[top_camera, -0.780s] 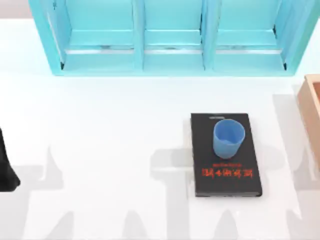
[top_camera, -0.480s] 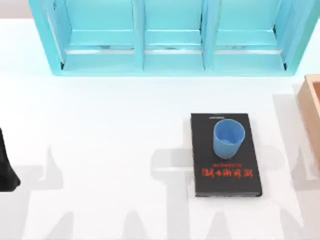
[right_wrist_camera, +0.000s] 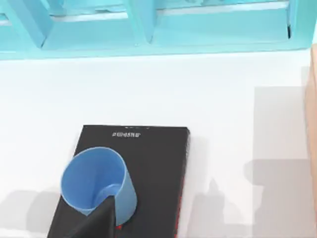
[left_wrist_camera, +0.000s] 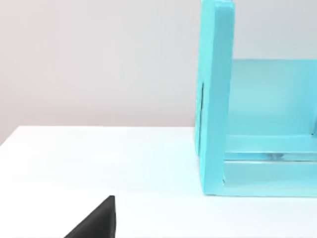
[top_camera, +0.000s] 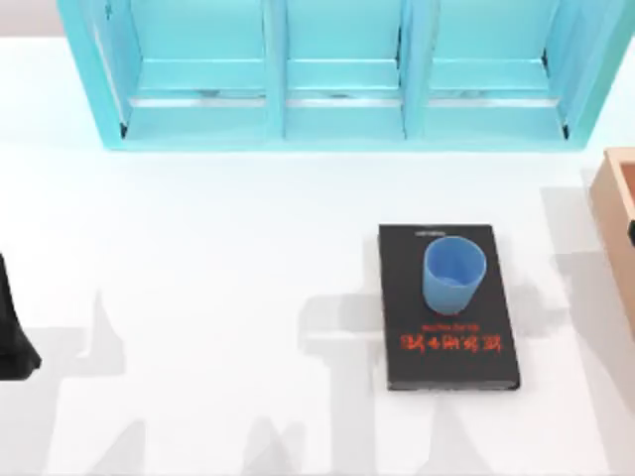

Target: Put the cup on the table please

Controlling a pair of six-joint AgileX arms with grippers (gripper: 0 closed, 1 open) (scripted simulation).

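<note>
Although the small light-blue tapered plastic cup (top_camera: pixel 453 274) is meant for the tabletop, it stands upright, mouth up, on the upper half of a black book with red lettering (top_camera: pixel 448 342), which lies flat on the glossy white tabletop (top_camera: pixel 218 258) right of centre. Its long axis is vertical, so I judge a sideways grip around the wall fits best.

In the right wrist view the cup (right_wrist_camera: pixel 98 183) sits close ahead of and below that camera, a dark finger tip (right_wrist_camera: pixel 99 220) overlapping its near wall; the right arm is plainly the nearer one. Whether its jaws are spread or closed I cannot tell, and they hold nothing that I can see.

The left arm (top_camera: pixel 12 332) is parked at the tabletop's left edge, well apart from the cup; the state of its jaws I cannot tell either.

Behind stands a turquoise shelf unit (top_camera: pixel 337 109); a tan box edge (top_camera: pixel 617 228) lies at the right.
</note>
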